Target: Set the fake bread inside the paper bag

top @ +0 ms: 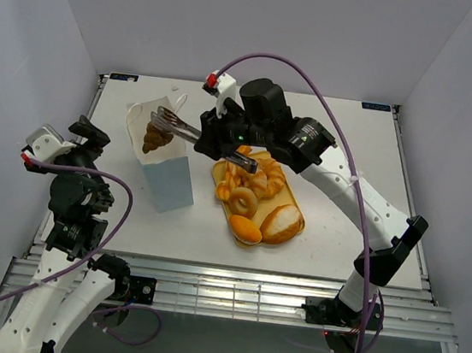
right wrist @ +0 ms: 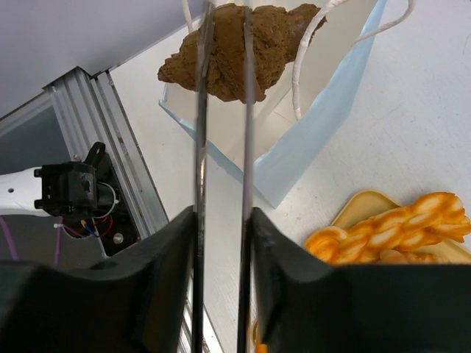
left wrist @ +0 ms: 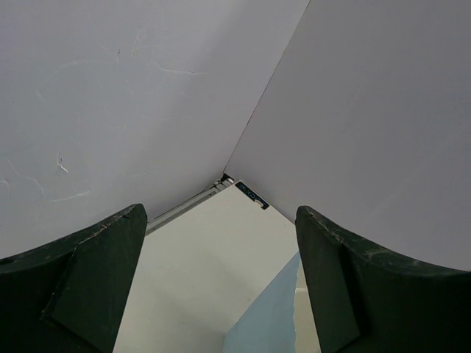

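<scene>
The right claw [right wrist: 221, 220] is pressed together on a pair of metal tongs [right wrist: 200, 147], whose two thin blades run straight out ahead of its fingers. At the far tips of those blades sits the dark brown piece [right wrist: 221, 51], caught between them and hanging in the open mouth of the paper bag [right wrist: 309, 140]; from above it shows inside the outline of the bag's rim. The bag stands upright just ahead of and below this claw, and its white cord handles [right wrist: 298, 81] loop up beside the brown piece. Beneath and just behind the claw's fingers lies the yellow tray [top: 302, 222] with the rest of the golden pastries [top: 242, 201] piled on it, the braided twist [right wrist: 412, 217] nearest the bag. The left claw [left wrist: 221, 213] is spread wide and grips nothing; ahead of it are the wall corner [left wrist: 224, 176] and, just below its right finger, a pale-blue edge of the bag
</scene>
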Action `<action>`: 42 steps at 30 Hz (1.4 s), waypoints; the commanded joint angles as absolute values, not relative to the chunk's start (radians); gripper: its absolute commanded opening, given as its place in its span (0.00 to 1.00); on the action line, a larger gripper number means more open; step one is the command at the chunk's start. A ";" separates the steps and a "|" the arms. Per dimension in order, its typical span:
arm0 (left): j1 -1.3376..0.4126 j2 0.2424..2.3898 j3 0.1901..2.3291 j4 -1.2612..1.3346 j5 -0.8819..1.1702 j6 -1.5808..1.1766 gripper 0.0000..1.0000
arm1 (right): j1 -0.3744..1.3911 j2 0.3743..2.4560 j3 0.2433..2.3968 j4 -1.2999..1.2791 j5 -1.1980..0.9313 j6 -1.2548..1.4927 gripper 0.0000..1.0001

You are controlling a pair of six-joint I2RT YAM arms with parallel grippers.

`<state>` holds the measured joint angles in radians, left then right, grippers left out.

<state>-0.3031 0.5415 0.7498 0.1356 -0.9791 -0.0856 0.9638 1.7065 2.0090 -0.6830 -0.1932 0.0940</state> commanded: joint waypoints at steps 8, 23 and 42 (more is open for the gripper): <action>-0.307 0.552 0.747 0.126 -0.950 -0.083 0.92 | 0.959 1.684 2.063 -0.623 -0.201 0.081 0.50; -0.305 0.575 0.752 0.114 -0.933 -0.090 0.92 | 0.960 1.439 1.892 -0.650 -0.176 0.112 0.48; -0.305 0.634 0.781 0.038 -0.870 -0.153 0.92 | 0.959 0.939 1.117 -0.604 0.043 0.235 0.47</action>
